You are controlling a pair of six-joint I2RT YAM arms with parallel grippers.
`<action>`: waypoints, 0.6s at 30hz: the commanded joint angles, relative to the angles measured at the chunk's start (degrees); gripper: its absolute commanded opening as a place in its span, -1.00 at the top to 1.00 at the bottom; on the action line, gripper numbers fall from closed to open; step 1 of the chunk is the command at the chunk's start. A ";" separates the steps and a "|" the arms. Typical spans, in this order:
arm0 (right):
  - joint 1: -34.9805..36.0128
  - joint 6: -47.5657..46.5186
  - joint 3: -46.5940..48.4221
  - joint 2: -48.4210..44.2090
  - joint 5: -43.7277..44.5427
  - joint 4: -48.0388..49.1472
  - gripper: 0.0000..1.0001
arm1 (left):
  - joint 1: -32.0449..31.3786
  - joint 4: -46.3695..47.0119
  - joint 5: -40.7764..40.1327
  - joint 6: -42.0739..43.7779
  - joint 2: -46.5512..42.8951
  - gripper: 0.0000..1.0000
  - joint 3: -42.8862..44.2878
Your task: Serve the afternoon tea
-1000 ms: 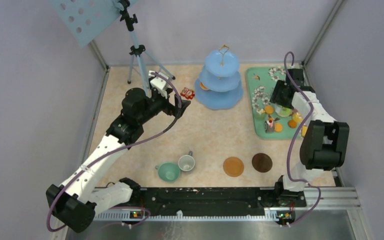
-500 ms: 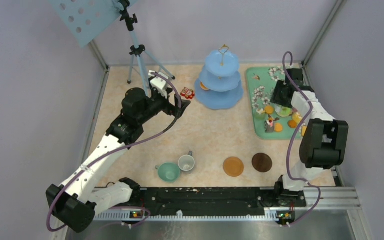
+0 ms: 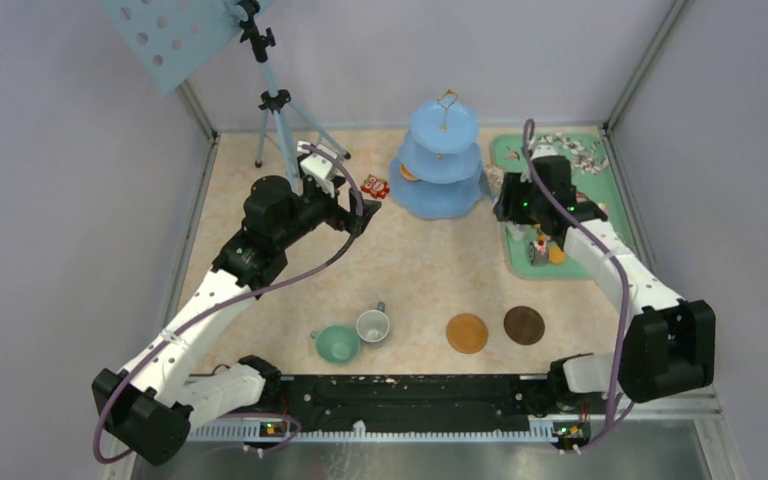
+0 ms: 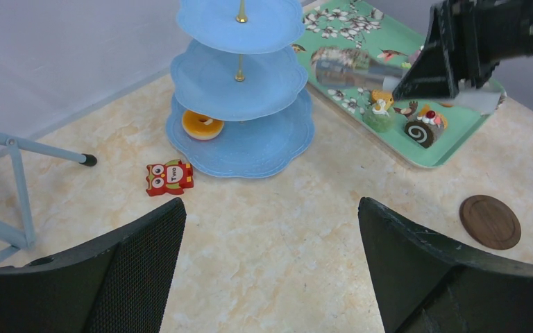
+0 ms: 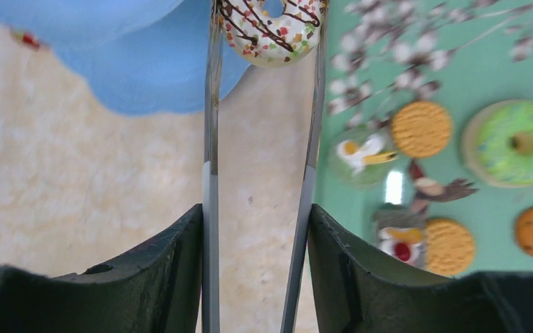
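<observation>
Donut (image 5: 272, 28) clamped in tongs (image 5: 212, 139) squeezed by right gripper (image 5: 253, 232), right at the stand (image 3: 438, 200) edge; only one orange donut (image 4: 202, 125) served, other treats (image 5: 422, 128) on tray (image 5: 458, 62), cups (image 3: 337, 344) off coasters (image 3: 467, 333), left gripper (image 4: 271, 257) wide open.

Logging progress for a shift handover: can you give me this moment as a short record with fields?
Right end effector: shut on long metal tongs, which pinch a white chocolate-drizzled donut by the light-blue three-tier stand
Left end effector: open, empty
Stand: one orange donut on bottom tier
Round brown coasters: both bare
</observation>
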 commanded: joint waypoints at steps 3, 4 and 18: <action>10.45 3.45 -5.16 -1.98 -1.47 3.92 0.25 | -0.21 2.53 0.55 -0.42 0.48 -0.98 -0.20; 11.88 3.72 -5.30 -1.69 -1.14 4.54 0.25 | -0.22 2.54 0.60 -0.42 0.57 -0.98 -0.18; 20.00 2.54 1.98 9.60 0.53 9.82 0.24 | -0.21 2.44 0.06 -0.24 0.68 -0.97 -0.25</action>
